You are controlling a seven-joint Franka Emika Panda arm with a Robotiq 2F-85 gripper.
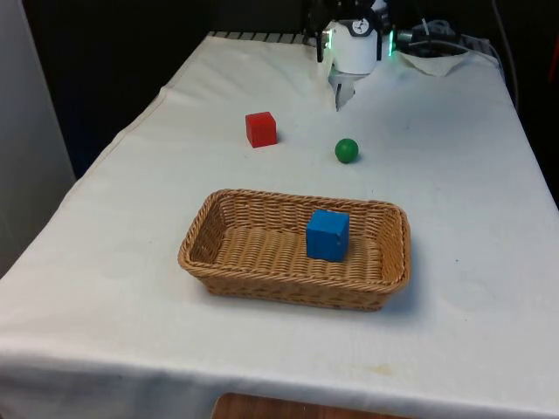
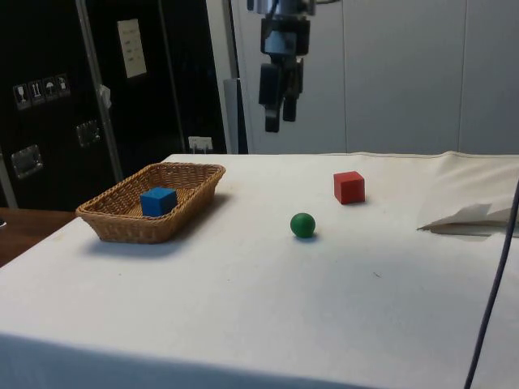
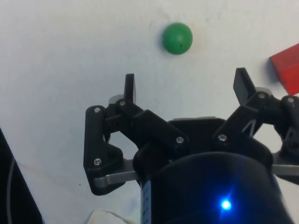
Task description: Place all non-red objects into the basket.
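A woven basket [image 1: 218, 229] stands in the middle of the table with a blue cube [image 1: 327, 234] inside it. Behind it on the cloth lie a red cube [image 1: 260, 129] and a green ball [image 1: 347, 150], about a hand's width apart. My gripper [image 2: 280, 121] hangs high above the table, open and holding nothing. In the wrist view the gripper [image 3: 186, 86] has the green ball [image 3: 177, 38] just beyond its fingertips and the red cube [image 3: 287, 70] off to one side. The side view shows the ball [image 2: 302, 224] nearer than the red cube [image 2: 349, 186], with the basket [image 2: 190, 182] to their left.
A crumpled piece of white material [image 2: 466, 217] lies at the robot's end of the table, on the front view's right. A dark cable [image 2: 496, 300] hangs past the table there. Open cloth surrounds the basket on all sides.
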